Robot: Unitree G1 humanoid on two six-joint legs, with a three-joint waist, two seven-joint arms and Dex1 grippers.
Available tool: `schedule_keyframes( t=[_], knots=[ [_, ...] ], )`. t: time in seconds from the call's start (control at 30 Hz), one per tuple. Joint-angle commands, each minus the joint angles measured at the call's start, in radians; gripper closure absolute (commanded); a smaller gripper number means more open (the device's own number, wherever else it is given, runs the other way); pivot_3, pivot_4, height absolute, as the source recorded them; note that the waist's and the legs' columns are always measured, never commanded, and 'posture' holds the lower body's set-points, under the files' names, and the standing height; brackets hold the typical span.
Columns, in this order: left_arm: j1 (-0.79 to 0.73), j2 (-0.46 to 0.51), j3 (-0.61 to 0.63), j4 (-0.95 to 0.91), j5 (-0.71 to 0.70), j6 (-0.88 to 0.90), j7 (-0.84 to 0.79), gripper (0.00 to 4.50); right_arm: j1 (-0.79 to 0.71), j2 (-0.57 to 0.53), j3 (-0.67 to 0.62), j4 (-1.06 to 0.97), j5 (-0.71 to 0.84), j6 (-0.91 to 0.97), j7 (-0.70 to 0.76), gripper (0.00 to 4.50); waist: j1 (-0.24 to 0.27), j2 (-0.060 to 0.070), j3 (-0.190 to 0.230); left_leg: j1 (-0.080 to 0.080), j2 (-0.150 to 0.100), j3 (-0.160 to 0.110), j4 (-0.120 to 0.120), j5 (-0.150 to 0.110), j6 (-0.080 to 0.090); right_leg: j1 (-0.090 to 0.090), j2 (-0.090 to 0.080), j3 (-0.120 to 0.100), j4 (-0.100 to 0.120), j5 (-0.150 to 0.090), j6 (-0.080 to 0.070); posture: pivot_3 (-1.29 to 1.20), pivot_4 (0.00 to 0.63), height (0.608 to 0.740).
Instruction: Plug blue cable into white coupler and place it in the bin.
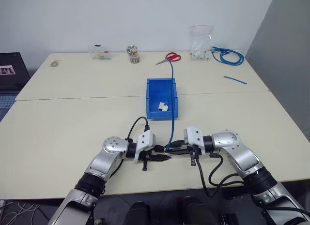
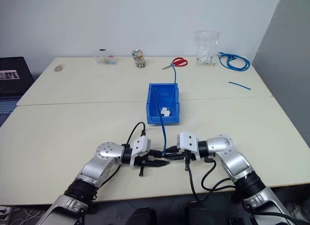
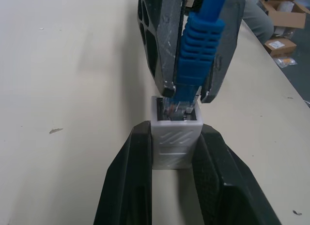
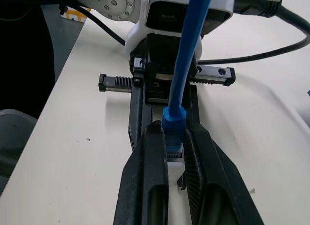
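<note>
You are seating the plug just in front of the small bright-blue plastic bin (image 1: 161, 97). Your left gripper (image 3: 175, 152) is clenching the tiny white boxy coupler (image 3: 175, 140); your right gripper (image 4: 175, 138) is pinching the long thin bright-blue cable (image 4: 186, 65) behind its clear plug, which is entering the socket. Keep both in line and push straight until it latches.

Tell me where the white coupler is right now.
The white coupler is clamped in the left gripper near the table's front edge, in front of the bin, with the blue cable plug in the right gripper entering its socket.
</note>
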Motion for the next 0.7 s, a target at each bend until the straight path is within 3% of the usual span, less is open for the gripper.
schedule_keyframes(
  t=[0.03, 0.6, 0.67, 0.7],
  knots=[
    [-0.002, -0.002, 0.005, -0.02, 0.004, 0.002, 0.007, 3.71, 0.023, 0.016, 0.041, 0.049, -0.02, 0.141, -0.01, 4.33, 0.0, 0.0, 0.0, 0.0, 0.0, 0.0, 0.0, 0.0, 0.0, 0.0, 0.0, 0.0, 0.0, 0.0, 0.0, 0.0, 0.15, 0.74],
    [0.005, -0.004, 0.022, -0.036, 0.004, -0.01, 0.045, 3.71, 0.051, 0.016, 0.064, 0.069, -0.077, 0.126, -0.034, 4.33, -0.001, 0.0, -0.004, 0.002, 0.0, 0.0, 0.0, 0.0, 0.0, 0.0, 0.001, 0.0, 0.003, -0.002, -0.002, 0.0, 0.15, 0.74],
    [0.009, -0.01, 0.03, -0.047, -0.001, -0.018, 0.06, 3.0, 0.053, 0.012, 0.036, 0.045, -0.057, 0.145, -0.05, 4.33, -0.001, 0.0, -0.004, 0.002, 0.0, 0.0, 0.0, 0.0, 0.0, 0.0, 0.001, 0.0, 0.003, -0.002, -0.002, 0.0, 0.15, 0.74],
    [0.015, -0.012, 0.036, -0.067, -0.008, -0.013, 0.071, 2.9, 0.054, 0.009, 0.012, 0.016, -0.038, 0.17, -0.062, 4.33, 0.0, 0.0, -0.004, 0.002, 0.0, 0.0, 0.0, 0.0, 0.0, 0.0, 0.001, 0.0, 0.003, -0.002, -0.002, 0.0, 0.15, 0.74]
  ],
)
